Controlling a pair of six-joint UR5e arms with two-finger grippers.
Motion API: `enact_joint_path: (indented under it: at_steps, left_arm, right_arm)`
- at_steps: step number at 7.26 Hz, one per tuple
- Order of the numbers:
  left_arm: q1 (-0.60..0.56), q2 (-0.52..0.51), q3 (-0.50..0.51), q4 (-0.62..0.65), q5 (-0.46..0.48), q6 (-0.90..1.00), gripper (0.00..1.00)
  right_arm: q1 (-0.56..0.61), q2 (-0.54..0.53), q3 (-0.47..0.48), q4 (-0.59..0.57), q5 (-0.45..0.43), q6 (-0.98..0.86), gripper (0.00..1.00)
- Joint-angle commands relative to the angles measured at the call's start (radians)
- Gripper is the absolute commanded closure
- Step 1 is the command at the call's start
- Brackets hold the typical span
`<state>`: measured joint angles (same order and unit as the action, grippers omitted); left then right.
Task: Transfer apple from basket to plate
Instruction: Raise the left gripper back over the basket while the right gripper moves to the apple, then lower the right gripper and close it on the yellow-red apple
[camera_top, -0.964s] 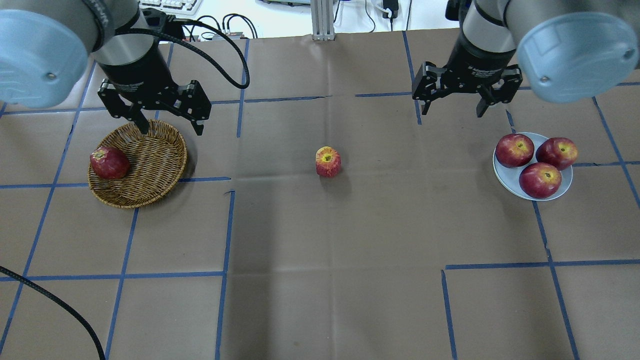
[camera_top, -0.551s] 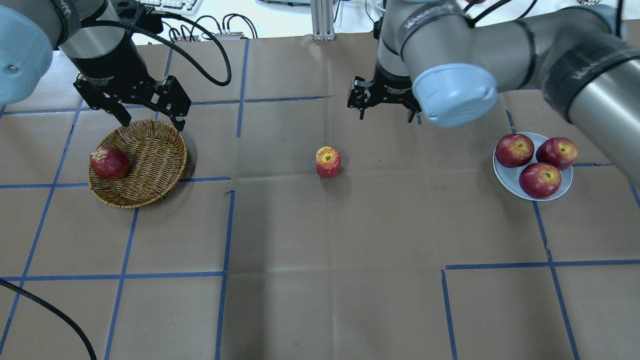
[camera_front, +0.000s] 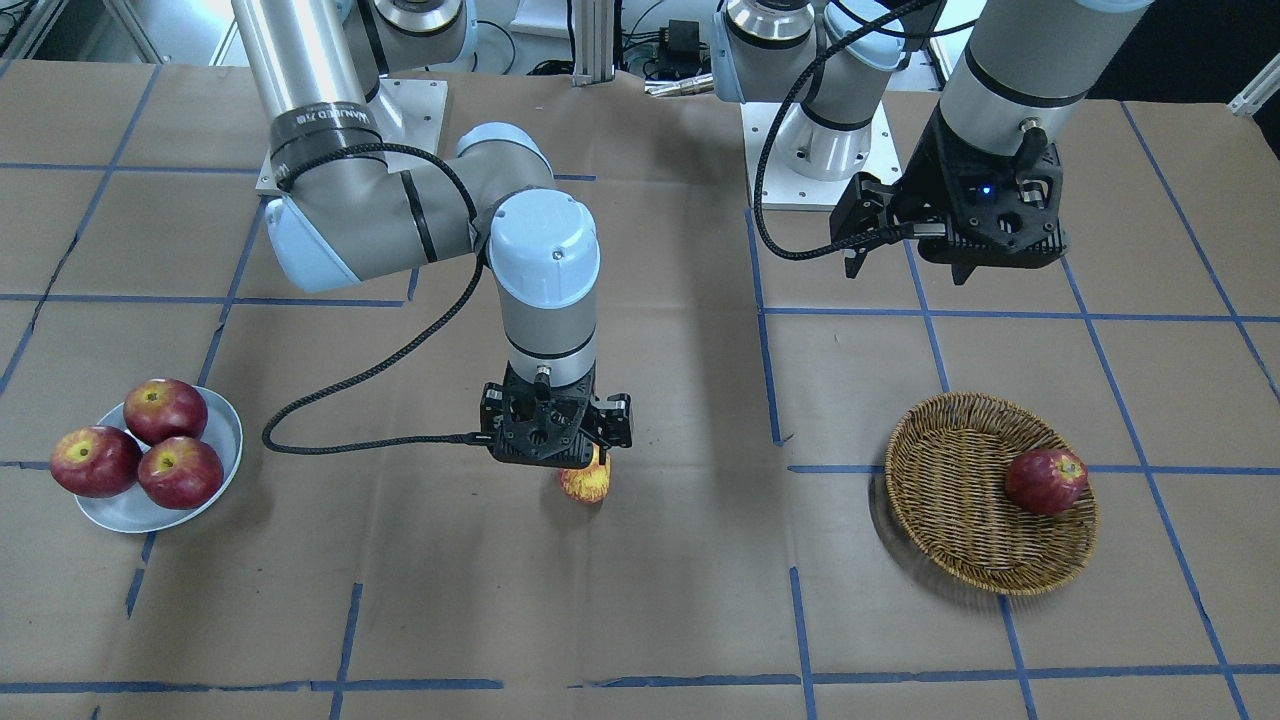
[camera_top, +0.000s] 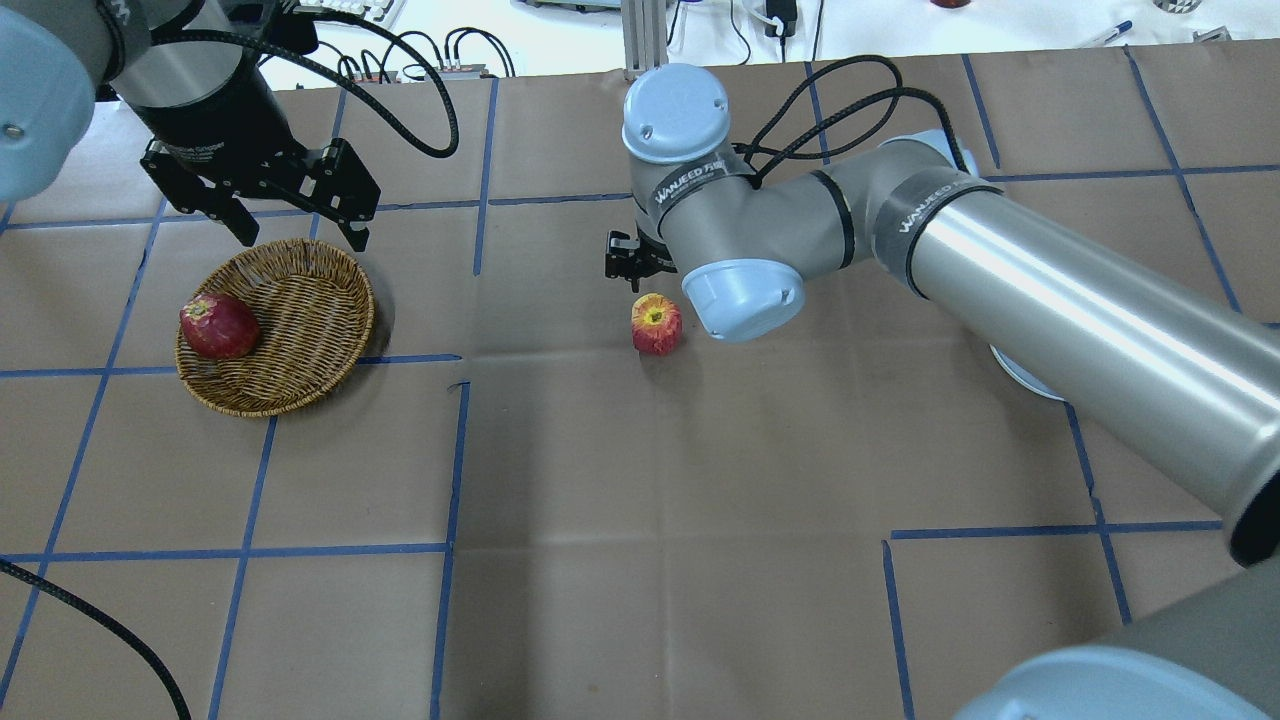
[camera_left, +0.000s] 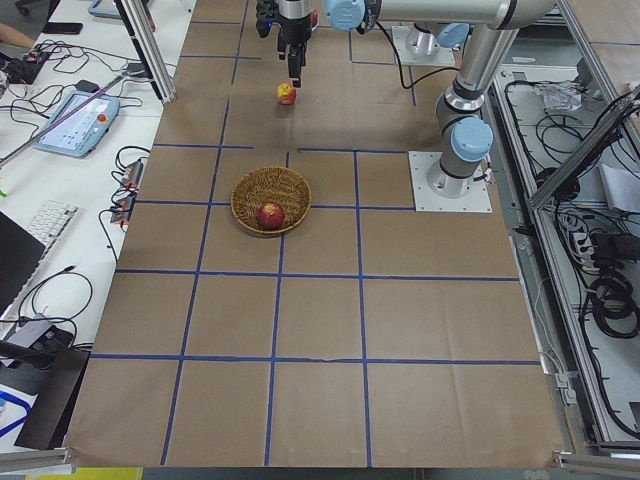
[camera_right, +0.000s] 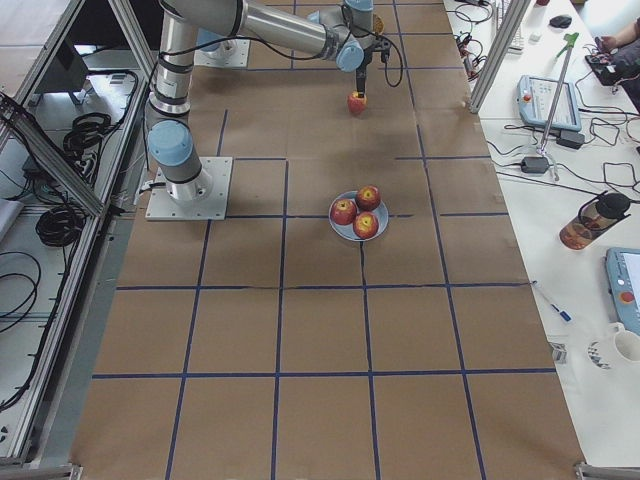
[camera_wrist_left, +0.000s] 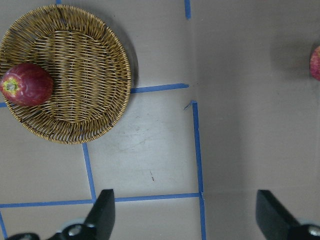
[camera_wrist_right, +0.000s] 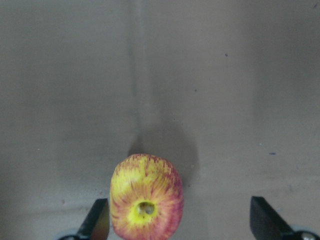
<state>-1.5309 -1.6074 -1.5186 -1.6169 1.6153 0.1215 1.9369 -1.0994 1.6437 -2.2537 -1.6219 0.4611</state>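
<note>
The pale yellow-and-red apple (camera_top: 656, 323) stands on the table's middle, outside the basket; it also shows in the front view (camera_front: 586, 482). My right gripper (camera_wrist_right: 180, 225) hovers open just above it, and the apple (camera_wrist_right: 146, 196) sits nearer one finger (camera_wrist_right: 97, 220). The wicker basket (camera_top: 320, 345) lies at the left and holds one dark red apple (camera_top: 218, 325). My left gripper (camera_top: 300, 240) is open and empty above the basket's far rim. The white plate (camera_front: 222, 440) carries three dark red apples (camera_front: 165, 410). In the overhead view my right arm hides most of the plate.
My right arm (camera_top: 1000, 270) stretches across the table's right half in the overhead view. Blue tape lines (camera_top: 245, 550) grid the brown paper. A black cable (camera_front: 350, 400) hangs from the right wrist near the apple.
My right arm has swung left from beside the plate to above the pale apple. My left gripper has drawn back slightly from the basket. Both stay open.
</note>
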Motion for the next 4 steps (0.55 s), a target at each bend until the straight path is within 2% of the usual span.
enact_joint_path:
  at_steps: [1, 4]
  left_arm:
    - [0.0, 0.0, 0.001, 0.0, 0.0, 0.001, 0.01]
    - [0.0, 0.0, 0.0, 0.0, -0.002, 0.001, 0.01]
  right_arm:
    - [0.007, 0.039, 0.097, -0.18, 0.007, 0.002, 0.0]
    - [0.008, 0.058, 0.1, -0.193, 0.013, 0.002, 0.0]
